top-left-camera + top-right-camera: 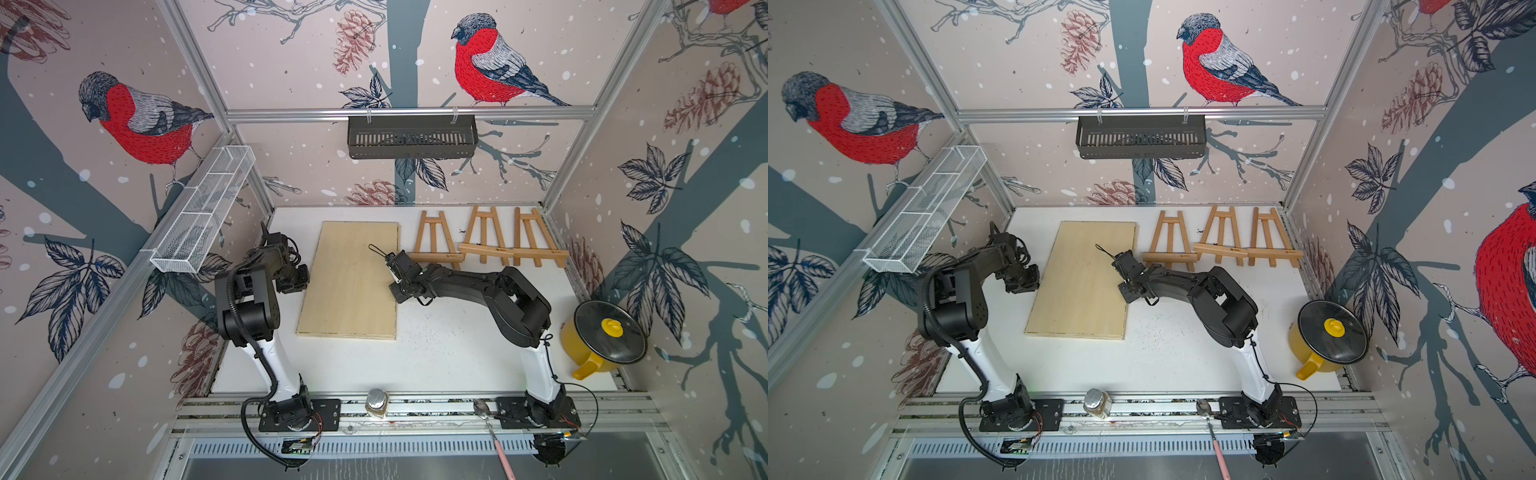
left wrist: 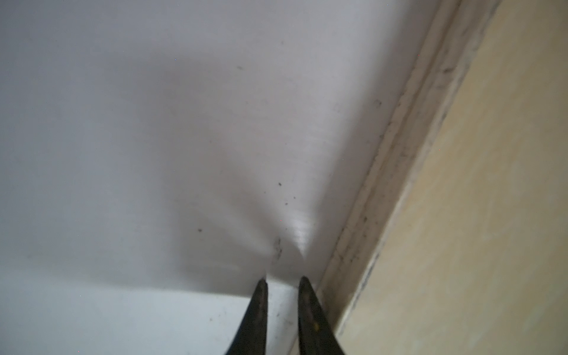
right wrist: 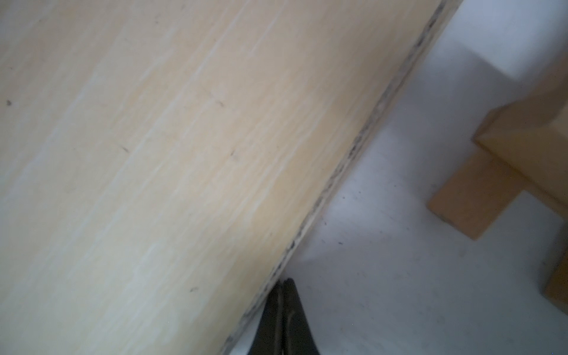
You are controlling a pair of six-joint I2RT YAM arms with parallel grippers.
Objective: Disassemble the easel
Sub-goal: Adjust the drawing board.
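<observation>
A plywood board (image 1: 349, 286) lies flat on the white table (image 1: 436, 365); a lidded yellow pot (image 1: 570, 341) stands at its right edge. A jar (image 1: 376, 402) and a pink-handled spoon (image 1: 482, 408) rest on the front rail. A white mesh basket (image 1: 203, 208) and a black basket (image 1: 411, 138) hang above.

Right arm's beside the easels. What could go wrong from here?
The right fingers are shut; reaching in like that may shove the nearest easel instead of gripping it. The middle easel and right easel seem to touch at their ledges, so pulling one may drag the other.
</observation>
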